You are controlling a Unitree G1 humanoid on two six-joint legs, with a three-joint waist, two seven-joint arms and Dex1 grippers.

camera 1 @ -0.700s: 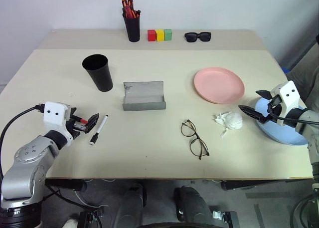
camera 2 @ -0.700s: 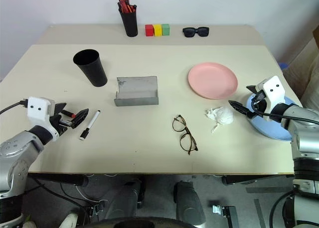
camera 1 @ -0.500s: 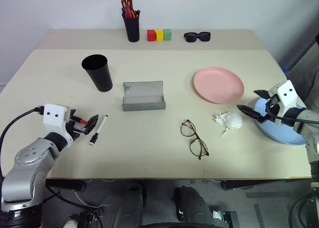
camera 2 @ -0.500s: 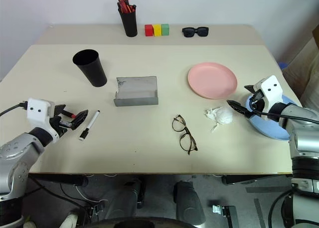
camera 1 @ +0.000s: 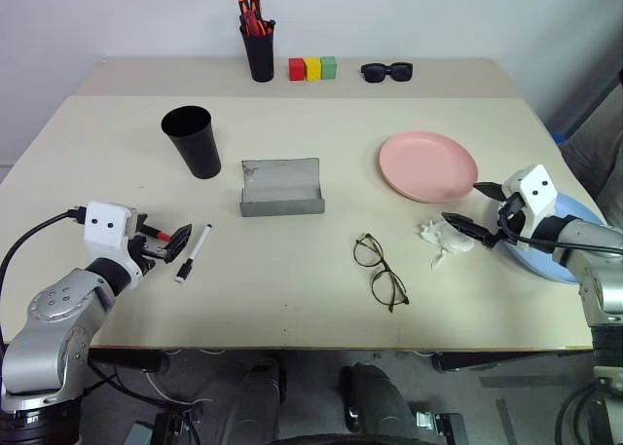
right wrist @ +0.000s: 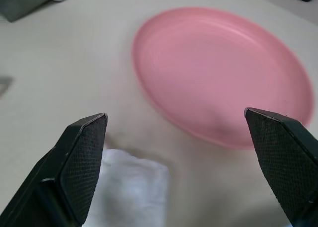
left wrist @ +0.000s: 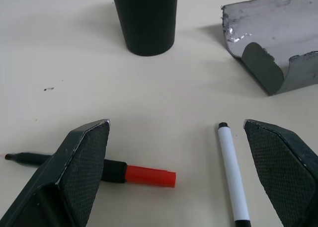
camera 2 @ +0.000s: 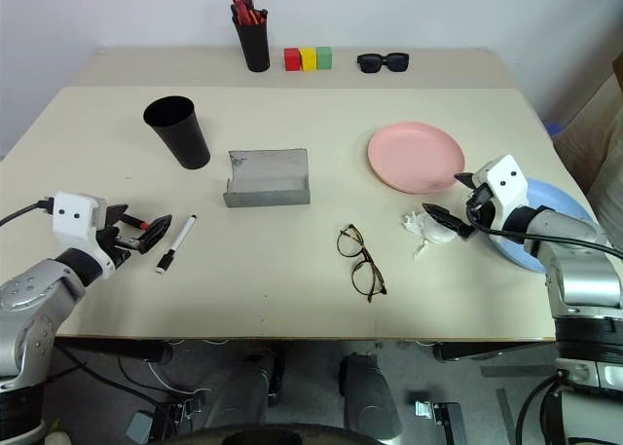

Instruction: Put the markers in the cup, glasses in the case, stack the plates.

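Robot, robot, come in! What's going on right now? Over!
Both grippers open, empty. Left gripper by red marker and white marker. Right gripper near pink plate; crumpled tissue beside it.

I count two markers, one white and one red; two plates, pink and blue; one black cup; one grey case; one pair of glasses; one pair of sunglasses; three small blocks; one pen holder; one crumpled tissue.

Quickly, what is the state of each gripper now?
Left gripper: open, holding nothing.
Right gripper: open, holding nothing.
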